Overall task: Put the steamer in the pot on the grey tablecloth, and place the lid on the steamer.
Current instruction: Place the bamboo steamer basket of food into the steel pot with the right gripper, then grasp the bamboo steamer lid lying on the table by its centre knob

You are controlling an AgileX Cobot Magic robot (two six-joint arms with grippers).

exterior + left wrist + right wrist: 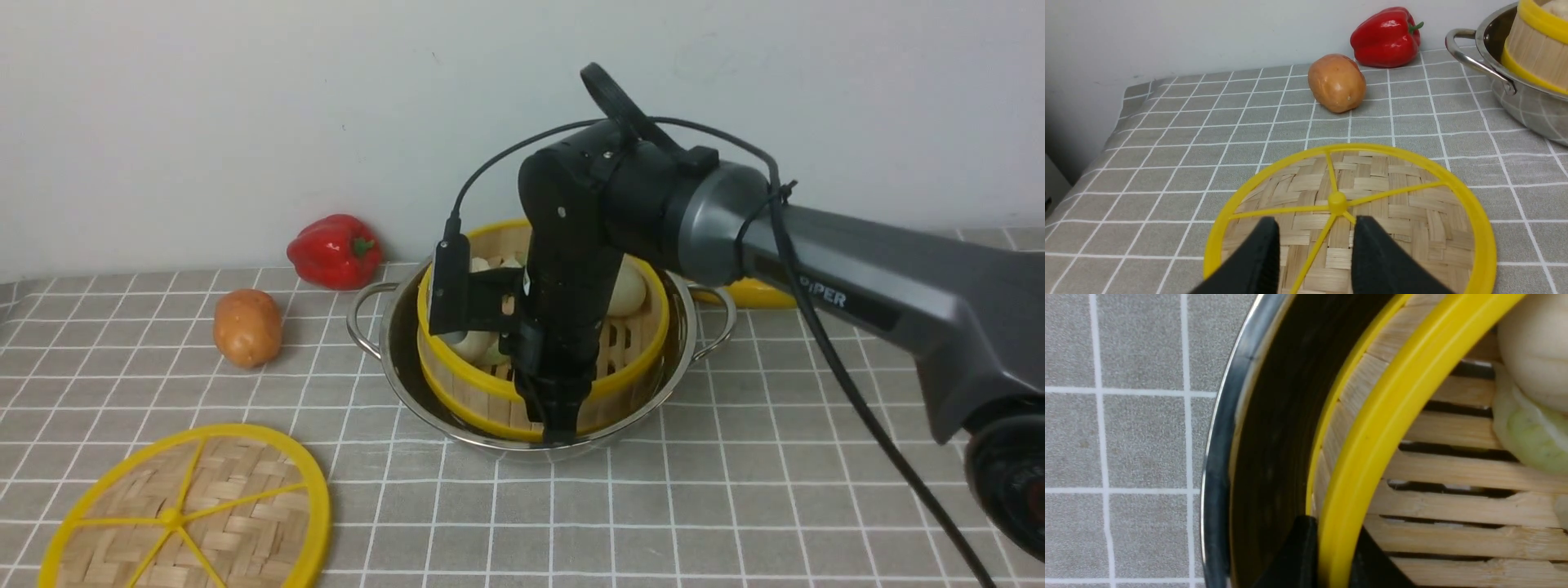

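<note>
Front view: my right arm reaches over the wide, shiny stainless-steel pot, which stands on the grey tablecloth with white grid lines. The round bamboo steamer with yellow rim sits inside the pot, slightly tilted, with pale buns in it. The right gripper points down at the steamer's near rim. The flat woven bamboo lid with yellow spokes lies on the cloth, well apart to the left. A red bell pepper and a brown potato lie left of the pot.

Left wrist view: the left gripper is held short of the lid, pointing nearly level towards it. Its black fingers stand apart with one yellow spoke seen beyond them. They hold nothing, and they do not touch the weave.

Right wrist view: the right gripper is clamped on the steamer's yellow rim, one finger inside over the slats, the other outside, between the steamer wall and the pot.
</note>
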